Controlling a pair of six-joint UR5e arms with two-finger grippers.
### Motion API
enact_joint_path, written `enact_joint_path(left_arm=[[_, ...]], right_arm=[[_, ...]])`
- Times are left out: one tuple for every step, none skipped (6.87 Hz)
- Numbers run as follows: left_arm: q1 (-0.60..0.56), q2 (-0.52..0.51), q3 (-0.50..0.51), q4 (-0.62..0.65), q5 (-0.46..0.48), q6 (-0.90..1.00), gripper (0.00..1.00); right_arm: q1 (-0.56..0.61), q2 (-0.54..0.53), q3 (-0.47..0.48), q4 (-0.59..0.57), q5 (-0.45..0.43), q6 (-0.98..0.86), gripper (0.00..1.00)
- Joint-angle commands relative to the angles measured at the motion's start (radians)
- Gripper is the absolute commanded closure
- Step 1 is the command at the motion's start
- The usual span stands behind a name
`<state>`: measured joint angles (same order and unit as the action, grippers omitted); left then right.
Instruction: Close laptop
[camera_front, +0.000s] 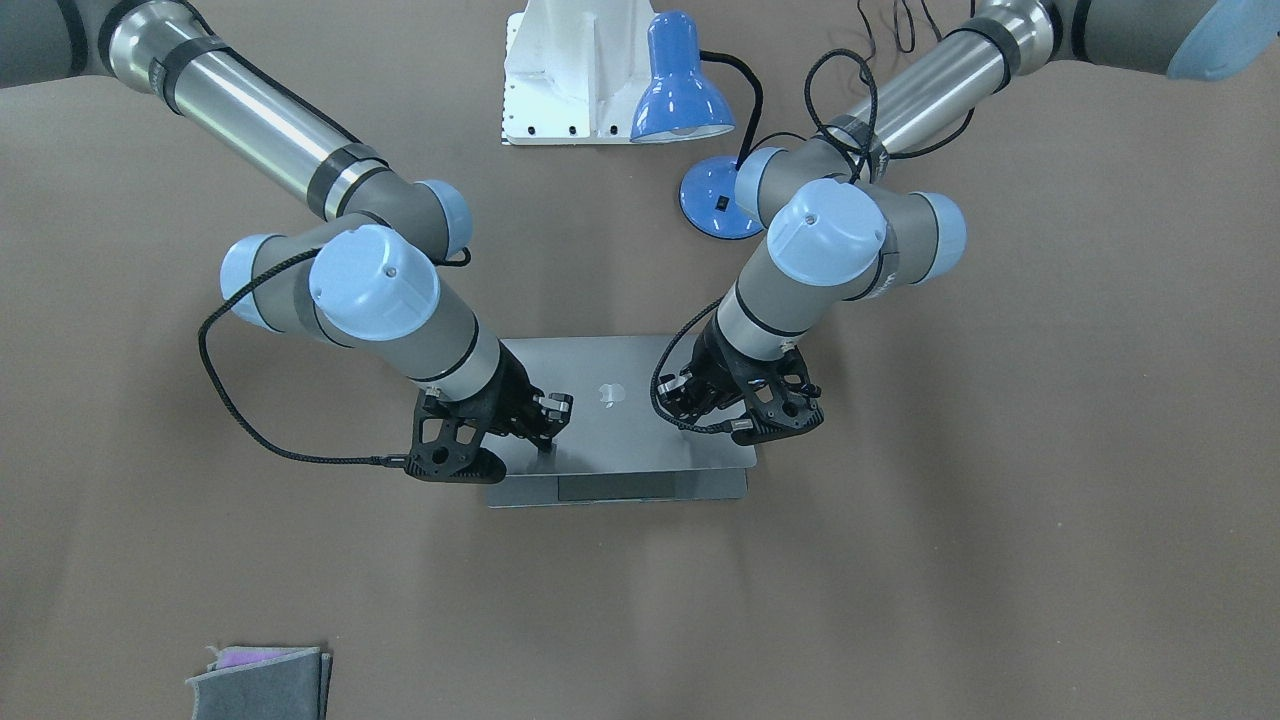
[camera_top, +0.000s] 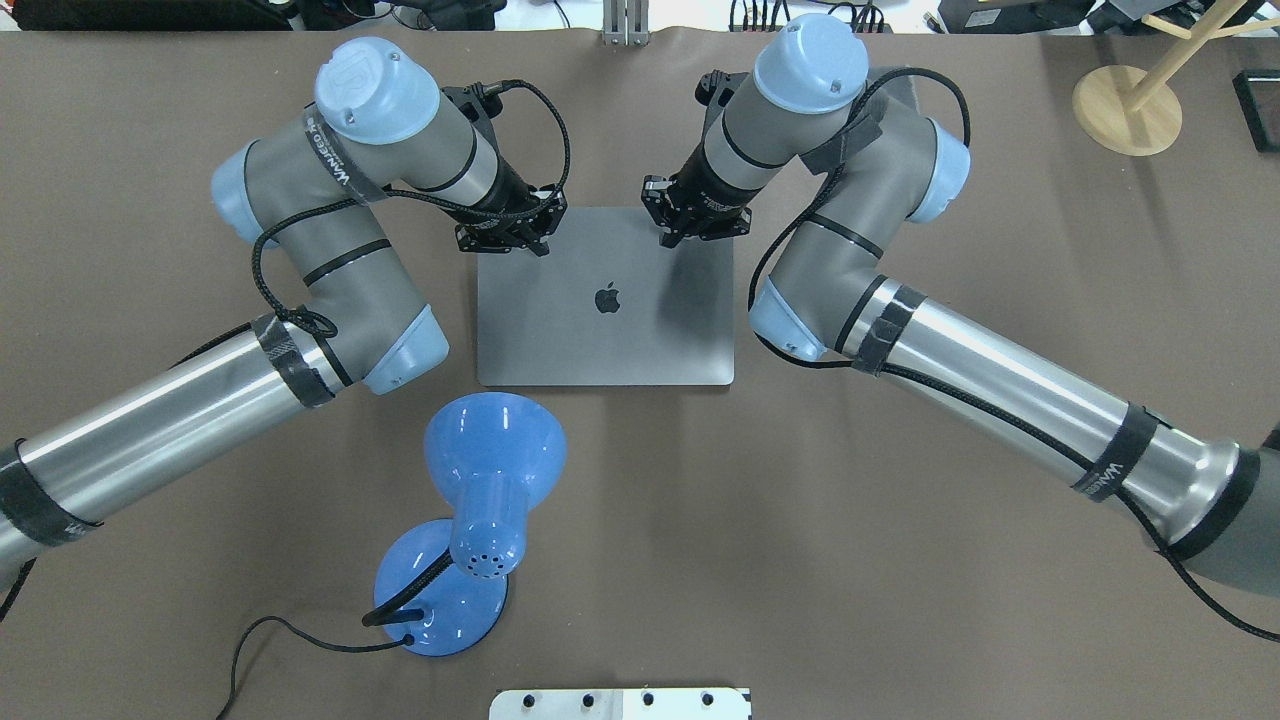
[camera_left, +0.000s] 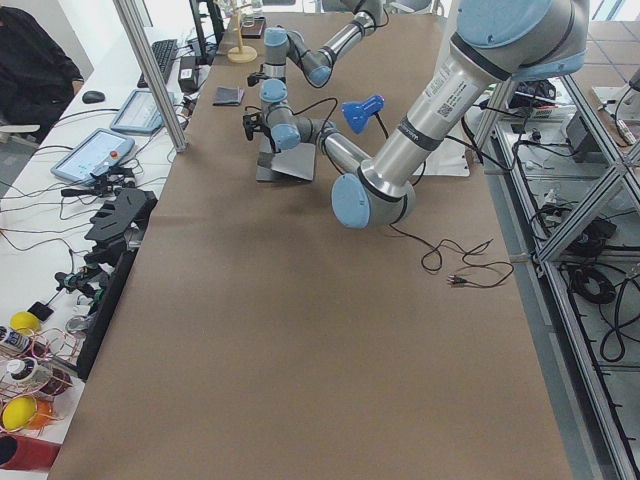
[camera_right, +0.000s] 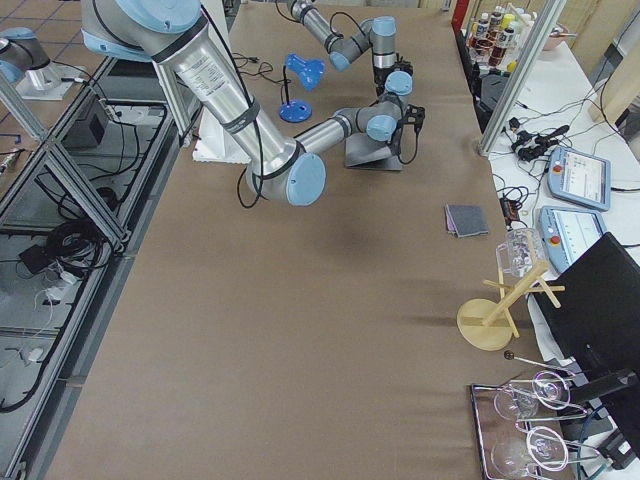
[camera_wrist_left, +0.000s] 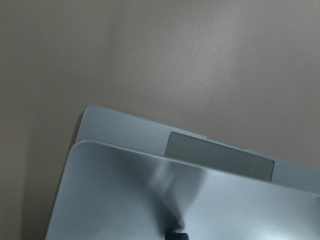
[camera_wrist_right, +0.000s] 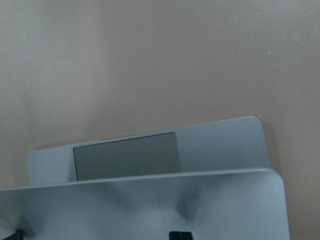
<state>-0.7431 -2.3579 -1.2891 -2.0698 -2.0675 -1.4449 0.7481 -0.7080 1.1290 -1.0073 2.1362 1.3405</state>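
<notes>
On a brown table (camera_top: 900, 560), the left gripper (camera_top: 528, 236) and right gripper (camera_top: 672, 232), each with fingers seemingly pressed together into one tip, bore on the free-edge corners of the lid of the laptop (camera_top: 605, 330) at mid-table. The lid lay nearly flat, yet the wrist views showed a strip of trackpad (camera_wrist_right: 127, 155) uncovered below its edge. The closing looked almost done, with a final press left. A blue lamp (camera_top: 490, 450) stood near.

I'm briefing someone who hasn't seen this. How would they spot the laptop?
On the brown table, find the left pincer and right pincer. Under them lies the laptop, a flat grey slab, lid nearly shut. Its dark apple logo sets it apart from the blue lamp.
</notes>
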Motion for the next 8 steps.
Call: enact_joint_path(left_arm=[[0.001, -0.036, 0.093, -0.050, 0.030, 0.018, 1.00], [-0.001, -0.043, 0.122, -0.074, 0.038, 0.020, 1.00], [0.001, -0.044, 0.135, -0.075, 0.058, 0.030, 1.00], [0.002, -0.044, 0.143, -0.076, 0.079, 0.032, 1.00], [0.019, -0.040, 0.149, -0.085, 0.128, 0.032, 1.00], [0.027, -0.038, 0.172, -0.104, 0.150, 0.032, 1.00], [0.028, -0.037, 0.174, -0.104, 0.150, 0.032, 1.00], [0.027, -0.037, 0.168, -0.104, 0.150, 0.031, 1.00]], right_arm=[[-0.015, 0.028, -0.081, 0.036, -0.028, -0.001, 1.00], [-0.016, 0.031, -0.090, 0.038, -0.033, -0.003, 1.00], [-0.016, 0.033, -0.092, 0.038, -0.033, -0.003, 1.00], [-0.015, 0.036, -0.092, 0.039, -0.032, -0.004, 1.00], [-0.010, 0.038, -0.090, 0.056, -0.030, -0.004, 1.00], [-0.004, 0.042, -0.090, 0.059, -0.027, -0.003, 1.00], [0.003, 0.044, -0.086, 0.059, -0.024, -0.003, 1.00], [0.017, 0.044, -0.083, 0.059, -0.016, 0.005, 1.00]])
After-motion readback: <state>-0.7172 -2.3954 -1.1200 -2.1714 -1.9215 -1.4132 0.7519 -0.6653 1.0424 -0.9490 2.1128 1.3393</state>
